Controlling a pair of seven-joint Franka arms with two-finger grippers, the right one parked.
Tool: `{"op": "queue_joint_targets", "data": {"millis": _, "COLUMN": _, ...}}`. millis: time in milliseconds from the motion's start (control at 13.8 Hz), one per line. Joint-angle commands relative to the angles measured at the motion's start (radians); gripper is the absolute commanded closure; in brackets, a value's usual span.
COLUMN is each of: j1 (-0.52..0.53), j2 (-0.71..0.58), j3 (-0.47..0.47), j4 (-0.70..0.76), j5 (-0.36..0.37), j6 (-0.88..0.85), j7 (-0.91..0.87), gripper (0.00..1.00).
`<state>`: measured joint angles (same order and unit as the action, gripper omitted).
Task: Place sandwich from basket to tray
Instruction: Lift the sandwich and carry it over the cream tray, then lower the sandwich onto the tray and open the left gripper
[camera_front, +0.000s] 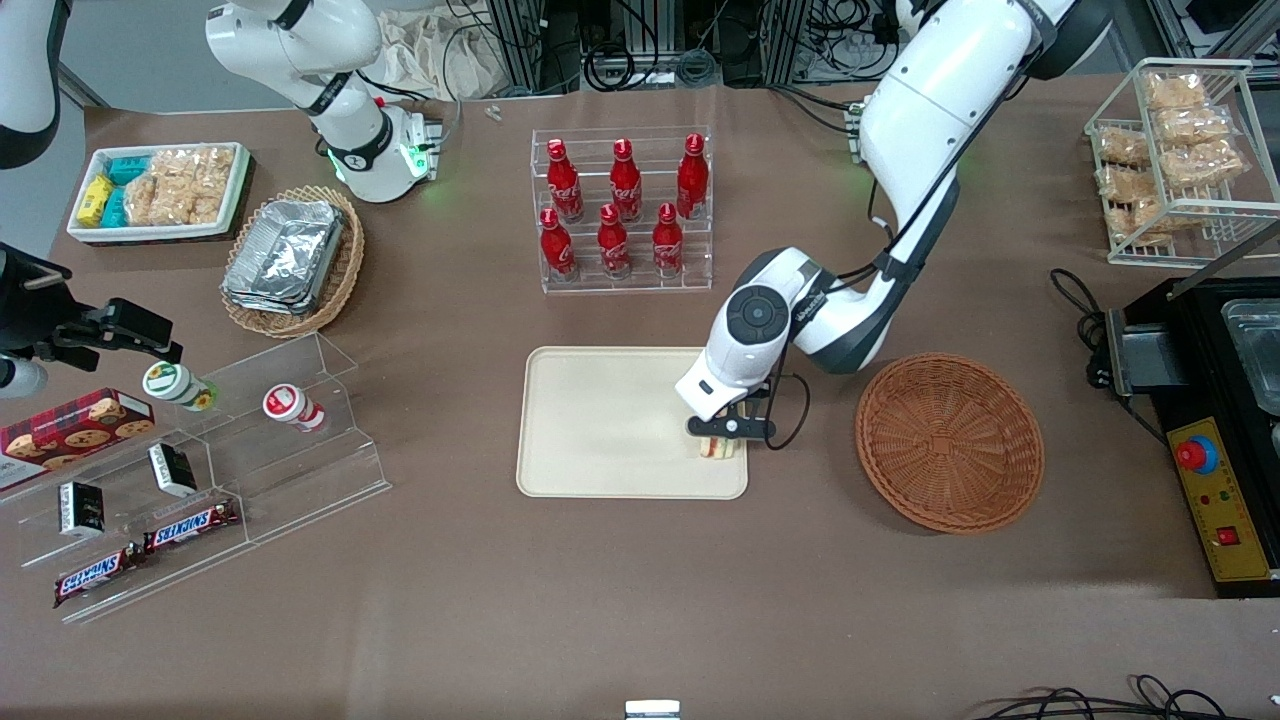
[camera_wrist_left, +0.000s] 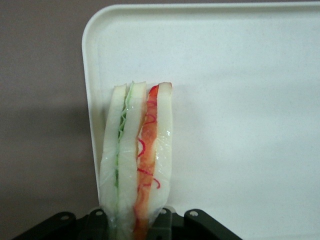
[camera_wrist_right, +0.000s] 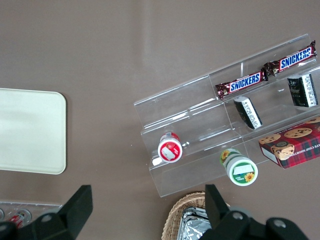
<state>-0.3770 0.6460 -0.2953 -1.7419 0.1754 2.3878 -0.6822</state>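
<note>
Brown matting is covering the table (camera_front: 600, 620) in the front view. The gripper (camera_front: 722, 436) is hanging low over the tray (camera_front: 600, 420), at the tray corner nearest the basket (camera_front: 948, 442), and its fingers are closed on the sandwich (camera_front: 722, 447). The basket is sitting just beside the tray, toward the working arm's end of the table. Red bottles (camera_front: 620, 205) with white script are standing in a clear rack, farther from the front camera than the tray. Two bars (camera_front: 145, 548) reading "SNICKERS" are lying on a clear stepped stand (camera_front: 250, 470) toward the parked arm's end, near a red cookie box (camera_front: 70, 425).

Left wrist view: the sandwich (camera_wrist_left: 137, 160) is standing on edge between the gripper's dark fingers (camera_wrist_left: 162, 220), which are pressing its white bread on both sides; green and orange-red filling layers are showing. It is resting close to the tray's (camera_wrist_left: 240, 100) rim, near a rounded corner.

Right wrist view: the two "SNICKERS" bars (camera_wrist_right: 267, 70) are reading clearly on the stepped stand (camera_wrist_right: 200, 115), with the cookie box (camera_wrist_right: 295, 145) and two round-lidded cups (camera_wrist_right: 172, 147) alongside. Two tray (camera_wrist_right: 30, 130) corners are showing.
</note>
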Motion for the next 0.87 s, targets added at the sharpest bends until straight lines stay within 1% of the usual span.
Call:
{"op": "queue_joint_targets", "data": {"millis": 0, "j1": -0.013, "j2": -0.014, "j3": 0.007, "j4": 0.024, "j5": 0.026, "j6": -0.024, "j7": -0.028, "gripper": 0.0}}
{"op": "queue_joint_targets", "data": {"millis": 145, "j1": -0.005, "j2": -0.072, "j3": 0.007, "j4": 0.025, "j5": 0.013, "j6": -0.064, "j7": -0.033, "gripper": 0.0}}
{"op": "queue_joint_targets", "data": {"millis": 289, "j1": 0.009, "j2": -0.181, "j3": 0.007, "j4": 0.025, "j5": 0.003, "j6": -0.137, "j7": -0.103, "gripper": 0.0}}
{"op": "queue_joint_targets", "data": {"millis": 434, "j1": 0.058, "j2": -0.293, "j3": 0.004, "j4": 0.028, "j5": -0.01, "j6": -0.224, "j7": -0.111, "gripper": 0.0}}
{"op": "queue_joint_targets", "data": {"millis": 506, "j1": 0.078, "j2": -0.345, "j3": 0.004, "j4": 0.034, "j5": -0.048, "j6": -0.275, "j7": -0.103, "gripper": 0.0}}
{"op": "queue_joint_targets", "data": {"millis": 651, "j1": 0.104, "j2": -0.448, "j3": 0.007, "j4": 0.033, "j5": -0.082, "j6": -0.375, "j7": -0.096, "gripper": 0.0}}
{"op": "queue_joint_targets", "data": {"millis": 723, "j1": 0.143, "j2": -0.485, "j3": 0.004, "j4": 0.035, "j5": -0.105, "j6": -0.428, "j7": -0.061, "gripper": 0.0}}
{"op": "queue_joint_targets", "data": {"millis": 795, "j1": 0.165, "j2": -0.521, "j3": 0.005, "j4": 0.041, "j5": -0.143, "j6": -0.497, "j7": 0.022, "gripper": 0.0}}
